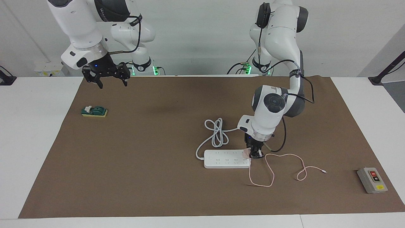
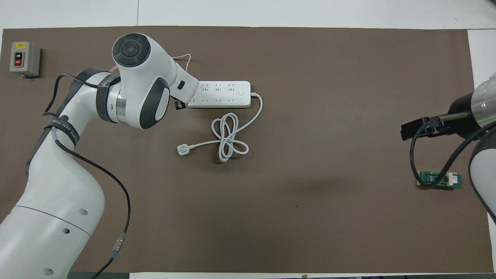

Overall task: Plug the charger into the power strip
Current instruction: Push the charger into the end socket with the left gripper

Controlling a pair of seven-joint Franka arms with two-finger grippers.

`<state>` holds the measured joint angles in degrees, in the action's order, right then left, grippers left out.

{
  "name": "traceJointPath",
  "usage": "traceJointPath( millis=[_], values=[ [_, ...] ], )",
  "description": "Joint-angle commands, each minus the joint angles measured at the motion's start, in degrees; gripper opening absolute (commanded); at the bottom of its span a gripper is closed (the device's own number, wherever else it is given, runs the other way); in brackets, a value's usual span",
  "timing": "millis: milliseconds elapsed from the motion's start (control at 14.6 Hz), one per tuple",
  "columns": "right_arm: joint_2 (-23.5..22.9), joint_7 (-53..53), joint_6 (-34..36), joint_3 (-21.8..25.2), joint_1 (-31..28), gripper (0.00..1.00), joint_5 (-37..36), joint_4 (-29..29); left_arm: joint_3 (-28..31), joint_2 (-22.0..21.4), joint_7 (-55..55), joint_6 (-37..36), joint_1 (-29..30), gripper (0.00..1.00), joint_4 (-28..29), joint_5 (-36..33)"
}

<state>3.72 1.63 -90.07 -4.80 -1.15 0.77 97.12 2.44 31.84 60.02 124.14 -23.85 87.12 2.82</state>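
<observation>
The white power strip (image 1: 226, 159) lies flat on the brown mat, its outlets also showing in the overhead view (image 2: 223, 94). My left gripper (image 1: 253, 154) points straight down at the strip's end toward the left arm's end of the table, shut on the small pink charger (image 1: 245, 154). The charger sits at that end's top face; whether its prongs are in an outlet cannot be told. Its thin pink cable (image 1: 269, 172) loops across the mat. In the overhead view the left arm's wrist hides the charger. My right gripper (image 1: 109, 75) waits open, raised over the mat toward the right arm's end.
The strip's thick white cord (image 2: 228, 137) is coiled nearer the robots and ends in a white plug (image 2: 183, 150). A grey box with red and black buttons (image 1: 371, 180) stands toward the left arm's end. A small green part (image 1: 94, 111) lies toward the right arm's end.
</observation>
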Motion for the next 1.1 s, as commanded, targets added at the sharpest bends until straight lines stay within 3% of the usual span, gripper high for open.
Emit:
traceJointPath(
  millis=[0, 618, 1030],
  values=[
    [0.7, -0.8, 0.8, -0.4, -0.8, 1.00, 0.6, 0.2, 0.1, 0.7, 0.7, 0.8, -0.7, 0.00, 1.9, -0.4],
    [0.7, -0.8, 0.8, -0.4, -0.8, 1.00, 0.6, 0.2, -0.2, 0.1, 0.9, -3.8, -0.7, 0.00, 1.8, -0.6],
    [0.7, -0.8, 0.8, -0.4, -0.8, 1.00, 0.6, 0.2, -0.2, -0.5, 1.1, -2.8, -1.3, 0.00, 3.4, -0.4]
  ],
)
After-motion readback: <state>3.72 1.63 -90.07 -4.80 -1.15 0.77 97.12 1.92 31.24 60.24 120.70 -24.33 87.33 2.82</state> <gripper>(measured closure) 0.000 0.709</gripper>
